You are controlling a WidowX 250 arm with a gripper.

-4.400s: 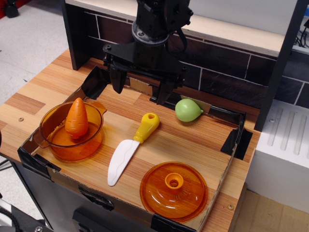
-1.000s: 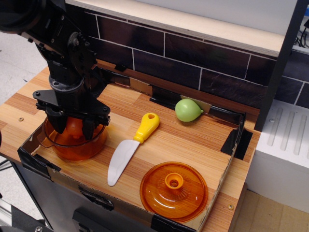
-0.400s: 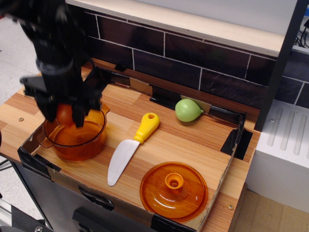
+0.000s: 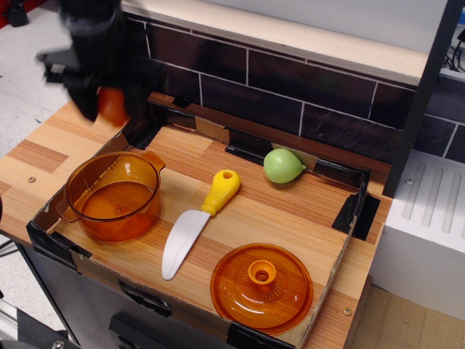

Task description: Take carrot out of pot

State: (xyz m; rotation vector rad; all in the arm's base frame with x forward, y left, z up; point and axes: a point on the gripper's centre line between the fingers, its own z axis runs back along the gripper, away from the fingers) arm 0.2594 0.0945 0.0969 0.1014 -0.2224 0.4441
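Observation:
The orange carrot (image 4: 112, 105) hangs in the air at the upper left, held between the fingers of my black gripper (image 4: 110, 107), which is blurred by motion. The gripper is shut on the carrot, well above and behind the pot. The translucent orange pot (image 4: 112, 195) stands on the wooden board at the front left with nothing in it.
A toy knife (image 4: 196, 222) with a yellow handle lies in the middle of the board. A green pear-shaped toy (image 4: 282, 166) lies at the back. The flat orange lid (image 4: 261, 287) with a knob lies at the front right. A dark tiled wall (image 4: 290, 87) runs along the back.
The gripper came down over the pot, shut on the carrot and has lifted it up and back, out of the pot. The pot now holds nothing.

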